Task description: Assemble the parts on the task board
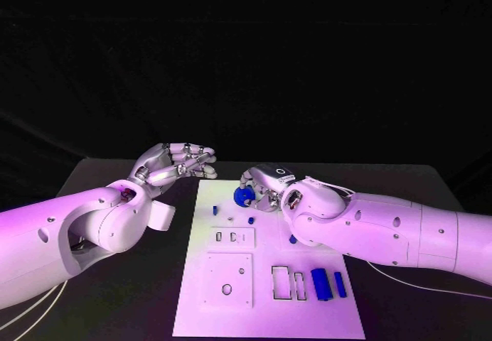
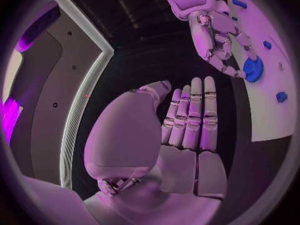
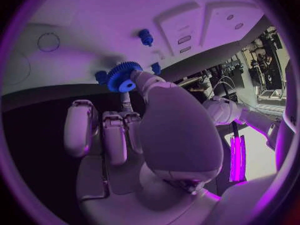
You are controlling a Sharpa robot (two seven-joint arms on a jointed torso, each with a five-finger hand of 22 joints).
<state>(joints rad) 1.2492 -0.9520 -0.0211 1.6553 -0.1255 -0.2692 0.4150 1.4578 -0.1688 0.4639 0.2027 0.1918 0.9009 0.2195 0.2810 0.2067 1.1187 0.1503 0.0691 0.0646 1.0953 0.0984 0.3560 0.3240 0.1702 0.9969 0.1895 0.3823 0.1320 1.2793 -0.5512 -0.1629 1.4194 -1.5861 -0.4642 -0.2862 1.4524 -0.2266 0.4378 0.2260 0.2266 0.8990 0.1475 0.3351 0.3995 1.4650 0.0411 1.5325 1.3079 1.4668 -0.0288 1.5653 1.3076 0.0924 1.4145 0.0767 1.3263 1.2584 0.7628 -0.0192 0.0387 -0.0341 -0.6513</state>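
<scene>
Task board (image 1: 205,312): white plate lying flat in the middle of the black worktop (image 1: 123,312).
Board recesses: two rectangular slots (image 1: 287,282) near the front, both unfilled; two blue bars (image 1: 328,284) lie just beside them.
Blue gear (image 1: 245,197): at the board's far end, pinched by the right hand (image 1: 269,186) between thumb and a finger.
Small blue pegs (image 1: 216,210): standing on the board near the gear.
Left hand (image 1: 176,160): raised beside the board's far left corner, fingers (image 2: 194,115) straight and close together, grasping nothing.

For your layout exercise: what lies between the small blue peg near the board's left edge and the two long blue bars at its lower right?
In the head view, between the small blue peg and the two long blue bars lie the task board's raised white blocks and rectangular cut-outs.
</scene>
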